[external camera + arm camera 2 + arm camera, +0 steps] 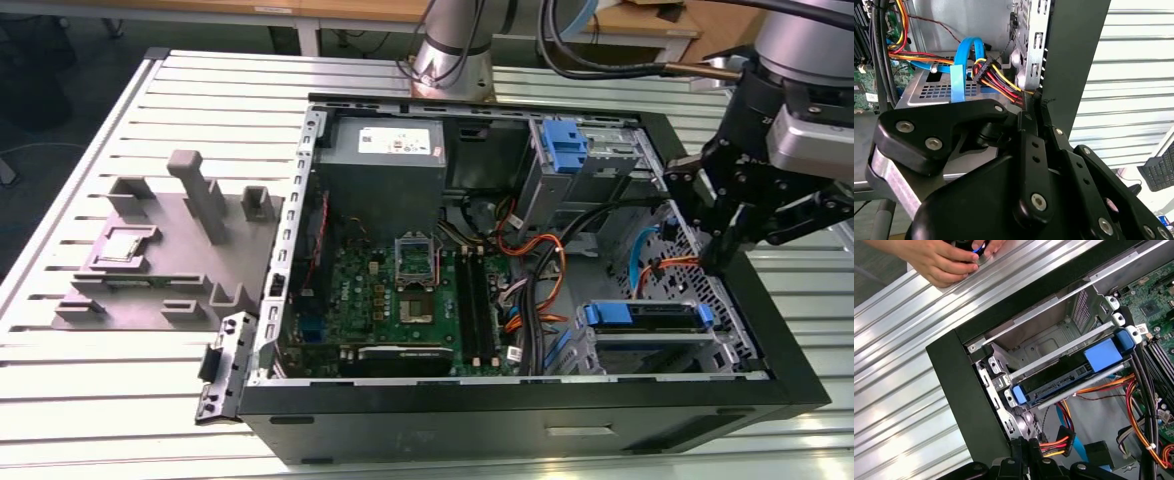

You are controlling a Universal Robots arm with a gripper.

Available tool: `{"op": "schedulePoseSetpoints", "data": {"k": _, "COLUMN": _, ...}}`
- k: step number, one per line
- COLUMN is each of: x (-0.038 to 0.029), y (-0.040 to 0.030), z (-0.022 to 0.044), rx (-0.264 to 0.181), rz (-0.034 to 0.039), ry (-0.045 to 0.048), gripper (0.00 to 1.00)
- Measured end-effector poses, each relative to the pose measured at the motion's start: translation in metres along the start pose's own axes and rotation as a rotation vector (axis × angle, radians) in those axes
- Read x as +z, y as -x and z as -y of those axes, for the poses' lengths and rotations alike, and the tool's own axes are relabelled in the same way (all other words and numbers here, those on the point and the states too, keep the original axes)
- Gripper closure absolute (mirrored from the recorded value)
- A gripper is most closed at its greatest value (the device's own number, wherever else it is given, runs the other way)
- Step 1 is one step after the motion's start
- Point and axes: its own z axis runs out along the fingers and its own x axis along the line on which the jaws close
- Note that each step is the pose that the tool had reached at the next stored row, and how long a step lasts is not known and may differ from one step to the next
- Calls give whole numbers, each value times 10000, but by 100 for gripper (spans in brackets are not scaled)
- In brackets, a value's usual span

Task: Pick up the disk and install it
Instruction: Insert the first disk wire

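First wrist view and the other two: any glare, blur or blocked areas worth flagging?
First wrist view: bright glare streaks on the ribbed aluminium table; a person's hand at the frame edge; the blue-railed disk in its cage looks sharp. Second wrist view: the black tool linkage looms large and soft, hiding much. Exterior view: even light, the black computer case interior shadowed.

A slatted aluminium tabletop [160, 400] carries everything here, its long grooves running across the surface. An open black computer case [534, 410] lies on its side on the slats. Toward the exterior view's left, just beside the case, sits a grey plastic fixture [160, 260] with upright posts. In the first wrist view, a person's hand [944, 260] rests on the slats beyond the case's corner.
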Motion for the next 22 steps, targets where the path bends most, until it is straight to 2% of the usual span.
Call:
{"op": "schedulePoseSetpoints", "data": {"k": 4, "x": -28, "y": 4, "z": -8, "rx": 1, "rz": 0, "ry": 1, "gripper": 83}}
{"op": "schedulePoseSetpoints", "data": {"k": 9, "x": -37, "y": 47, "z": -44, "rx": 0, "rz": -1, "ry": 2, "gripper": 83}}
{"op": "schedulePoseSetpoints", "data": {"k": 12, "x": -37, "y": 50, "z": -50, "rx": 86, "rz": 6, "ry": 19, "gripper": 83}}
{"op": "schedulePoseSetpoints", "data": {"k": 22, "x": -37, "y": 50, "z": -50, "rx": 1792, "rz": 157, "ry": 357, "gripper": 83}}
